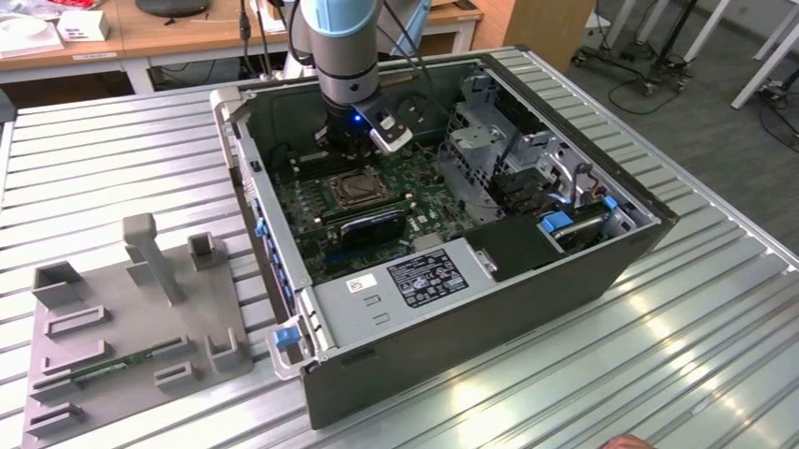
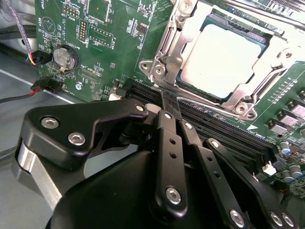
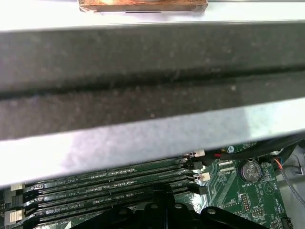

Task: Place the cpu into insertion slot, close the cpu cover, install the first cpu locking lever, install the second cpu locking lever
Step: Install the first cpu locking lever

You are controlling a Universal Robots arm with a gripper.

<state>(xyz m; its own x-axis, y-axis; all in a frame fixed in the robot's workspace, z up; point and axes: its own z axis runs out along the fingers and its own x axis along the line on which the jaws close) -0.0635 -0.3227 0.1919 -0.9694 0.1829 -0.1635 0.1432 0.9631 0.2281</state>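
Exterior view, near to far.
- One slatted metal tabletop (image 1: pixel 649 355).
- One grey fixture plate (image 1: pixel 119 323) at about 8 o'clock in the exterior view. It lies flat on the tabletop and carries several upright holders. One green memory stick (image 1: pixel 125 359) lies in it.
- One open computer case (image 1: pixel 500 318) in the centre, on its side. One labelled power supply box (image 1: pixel 413 276) sits at the case's near end.
- One green motherboard (image 1: pixel 299 201) is beyond the power supply box.
- One insertion slot (image 1: pixel 354 190) is set into the motherboard, roughly mid-case.
- One arm (image 1: pixel 340 47) comes down into the case from 12 o'clock. Its wrist is just beyond the slot.
- One wooden desk (image 1: pixel 163 33) stands far back, at 11 o'clock.

Second wrist view.
- One gripper (image 2: pixel 167 101), black. Its fingertips are pressed together, and I can see nothing between them. The tips sit over the memory slots, just beside a corner of the cpu cover (image 2: pixel 174 45).
- One cpu (image 2: pixel 221 59) is seated in the slot, and its bright white top shows through the cover's window.
- The cover lies flat around the cpu's edges.
- One coin battery (image 2: pixel 65 57) sits on the board, well apart from the slot.

First wrist view.
- Four long memory slots (image 3: pixel 109 183) run side by side, next to the gripper.
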